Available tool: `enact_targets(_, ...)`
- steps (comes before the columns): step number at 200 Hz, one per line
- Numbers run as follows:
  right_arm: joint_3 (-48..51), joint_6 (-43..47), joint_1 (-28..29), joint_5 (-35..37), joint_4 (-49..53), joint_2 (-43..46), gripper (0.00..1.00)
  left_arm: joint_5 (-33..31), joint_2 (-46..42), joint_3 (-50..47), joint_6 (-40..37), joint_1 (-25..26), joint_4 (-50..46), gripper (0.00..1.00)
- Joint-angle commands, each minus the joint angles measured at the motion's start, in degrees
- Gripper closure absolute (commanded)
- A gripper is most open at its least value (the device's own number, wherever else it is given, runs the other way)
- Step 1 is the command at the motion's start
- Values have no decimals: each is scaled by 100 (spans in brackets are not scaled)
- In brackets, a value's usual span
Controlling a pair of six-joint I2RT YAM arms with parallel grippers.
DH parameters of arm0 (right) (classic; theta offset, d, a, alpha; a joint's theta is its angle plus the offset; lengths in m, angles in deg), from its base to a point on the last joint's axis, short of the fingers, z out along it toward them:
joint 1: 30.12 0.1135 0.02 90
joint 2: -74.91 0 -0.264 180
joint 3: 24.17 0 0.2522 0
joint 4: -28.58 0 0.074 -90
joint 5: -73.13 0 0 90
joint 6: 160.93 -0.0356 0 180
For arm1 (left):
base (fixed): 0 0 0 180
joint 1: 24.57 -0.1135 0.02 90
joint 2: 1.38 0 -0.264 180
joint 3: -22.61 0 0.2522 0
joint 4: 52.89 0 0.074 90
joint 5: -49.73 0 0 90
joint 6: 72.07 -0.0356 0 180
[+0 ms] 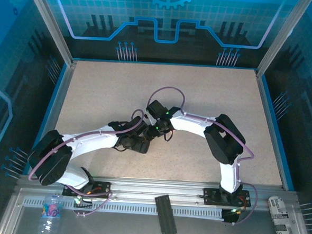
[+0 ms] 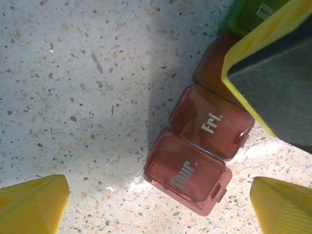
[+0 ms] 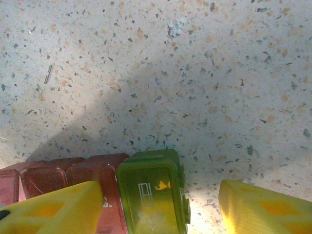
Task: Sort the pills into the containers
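Containers (image 2: 204, 146) lie mid-table as 1 strip of joined lidded boxes, 3 dark red with a green box (image 3: 152, 200) at the end. 2 red lids read "Thur." and "Fri.".

The left gripper (image 2: 158, 207) hangs over the Thur. end. Its 2 yellow fingers are spread wide, 1 on each side and both clear of the strip.

The right gripper (image 3: 158, 209) hangs over the other end, jaws parted astride the green box, with bare table showing between the box and the right-hand finger. Its other finger (image 2: 273, 73) overhangs the red box beside the green one and hides part of it from the left wrist camera. From above, both wrists crowd together and cover the strip.

A grey crumb (image 3: 175, 28) and a thin sliver (image 3: 48, 74) lie on the table (image 1: 120, 93) beyond the green box. On the near rail sit a bottle (image 1: 51, 208), a black bar (image 1: 166, 214) and a white unit (image 1: 281, 216).
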Motion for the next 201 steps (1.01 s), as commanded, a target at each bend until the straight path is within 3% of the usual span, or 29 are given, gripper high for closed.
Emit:
enact_targets(1, 182, -66, -27, 91, 190, -171, 34, -118, 113, -75, -28, 52, -28, 3)
enact_targets(125, 226, -54, -27, 108, 163, -219, 34, -743, -188, 109, -89, 7, -430, 2)
enact_targets(201, 279, -91, -27, 79, 95, -259, 35, -746, -272, 219, -224, -506, -297, 2)
